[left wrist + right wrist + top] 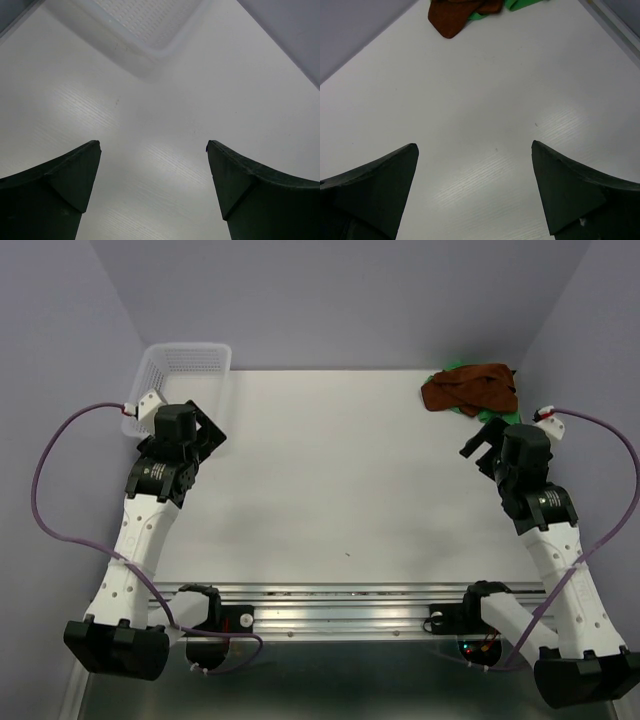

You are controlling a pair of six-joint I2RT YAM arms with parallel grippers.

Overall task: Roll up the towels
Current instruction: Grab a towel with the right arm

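Towels point(470, 388) crumpled far-right corner | basket point(190, 348) far-left | left tool point(152, 146), right tool point(475, 146) wide apart, empty

**No Legible Text in Any View**

No word, number, brand or sign could be read in any of the three views. The rust-brown towel point(470, 388), the green towel point(490, 414) and the white mesh basket point(185, 362) carried no visible print. Any marks on the left arm point(140, 530) and right arm point(560, 550) were too small to make out.
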